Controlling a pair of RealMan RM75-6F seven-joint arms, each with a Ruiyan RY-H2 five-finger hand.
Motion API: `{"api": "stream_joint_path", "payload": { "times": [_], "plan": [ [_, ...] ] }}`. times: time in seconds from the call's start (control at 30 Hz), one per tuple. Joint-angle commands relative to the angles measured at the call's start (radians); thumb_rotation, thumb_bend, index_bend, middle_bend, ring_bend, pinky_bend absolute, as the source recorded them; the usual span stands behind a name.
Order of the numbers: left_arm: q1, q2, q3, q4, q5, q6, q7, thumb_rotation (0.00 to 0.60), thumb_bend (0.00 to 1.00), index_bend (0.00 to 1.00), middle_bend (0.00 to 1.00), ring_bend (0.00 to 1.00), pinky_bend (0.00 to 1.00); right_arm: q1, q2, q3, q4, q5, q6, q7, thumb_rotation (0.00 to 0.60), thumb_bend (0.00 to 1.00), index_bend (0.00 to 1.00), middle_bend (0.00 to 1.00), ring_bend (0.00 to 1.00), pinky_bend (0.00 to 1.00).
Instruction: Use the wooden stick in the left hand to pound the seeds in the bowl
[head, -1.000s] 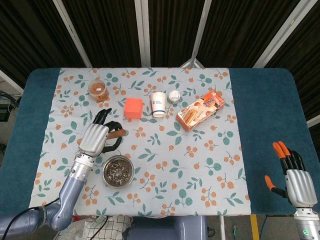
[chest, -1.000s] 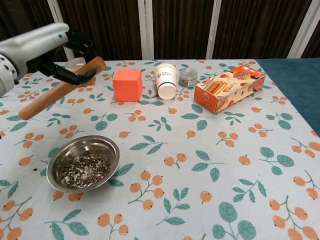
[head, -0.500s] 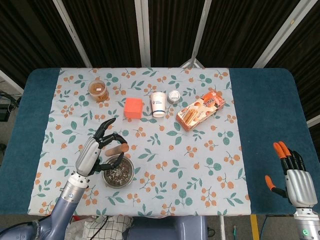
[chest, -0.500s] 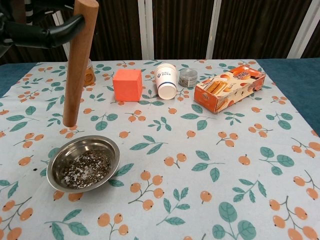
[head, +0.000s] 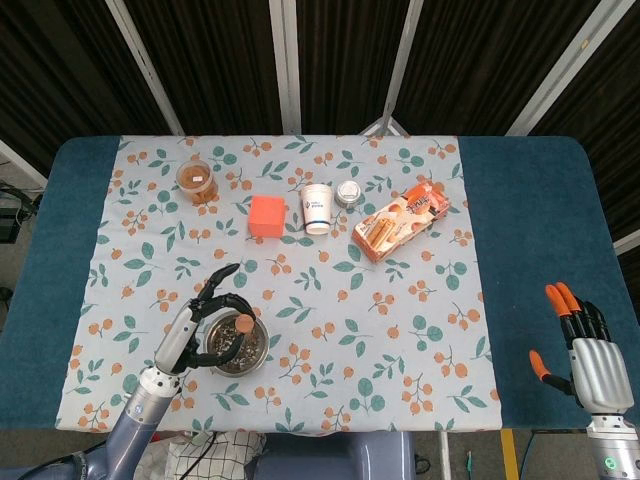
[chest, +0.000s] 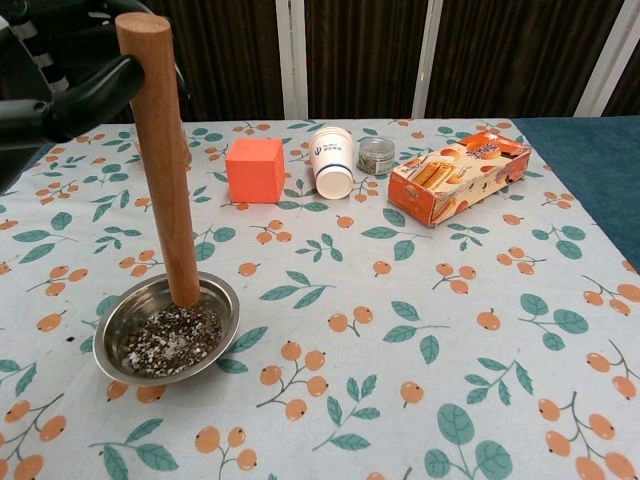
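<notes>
My left hand (head: 198, 325) (chest: 55, 80) grips a wooden stick (chest: 163, 170) near its top and holds it almost upright. The stick's lower end hangs above the metal bowl (chest: 125, 320), not yet at the grey seeds (chest: 170, 338). From the head view I see the stick's round top (head: 243, 324) over the bowl (head: 255, 355), with dark fingers curled round it. My right hand (head: 590, 360) sits at the lower right, off the cloth, with orange-tipped fingers spread and nothing in them.
At the back of the floral cloth stand an orange cube (chest: 254, 170), a paper cup (chest: 331, 160), a small tin (chest: 376, 155), a snack box (chest: 458, 175) and a lidded jar (head: 197, 181). Blue table (head: 540, 230) flanks the cloth.
The stick swung from lying slanted at the left to upright, then came down and toward me until its end was over the bowl. My left hand moved with it. The right hand stayed still.
</notes>
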Motion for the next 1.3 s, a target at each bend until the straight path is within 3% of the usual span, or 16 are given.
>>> {"api": "stream_joint_path", "payload": {
  "times": [0.03, 0.5, 1.0, 1.3],
  "plan": [
    [0.009, -0.013, 0.006, 0.018, -0.005, 0.003, -0.031, 0.6, 0.84, 0.55, 0.56, 0.06, 0.0, 0.0, 0.0, -0.001, -0.001, 0.001, -0.002, 0.0, 0.6, 0.37, 0.0, 0.0, 0.0, 0.0],
    [0.013, -0.041, 0.009, 0.107, -0.028, -0.028, -0.119, 0.6, 0.84, 0.55, 0.56, 0.07, 0.0, 0.001, 0.002, 0.0, -0.006, 0.009, -0.011, 0.006, 0.6, 0.37, 0.0, 0.0, 0.0, 0.0],
    [0.053, -0.087, 0.055, 0.225, -0.028, -0.019, -0.209, 0.6, 0.84, 0.56, 0.57, 0.07, 0.0, 0.002, 0.0, -0.001, -0.006, 0.008, -0.013, 0.005, 0.6, 0.37, 0.0, 0.0, 0.0, 0.0],
    [0.043, -0.073, 0.039, 0.192, 0.002, -0.005, -0.201, 0.6, 0.84, 0.56, 0.57, 0.07, 0.0, 0.0, -0.001, -0.001, -0.006, 0.005, -0.009, 0.004, 0.6, 0.37, 0.0, 0.0, 0.0, 0.0]
  ]
}}
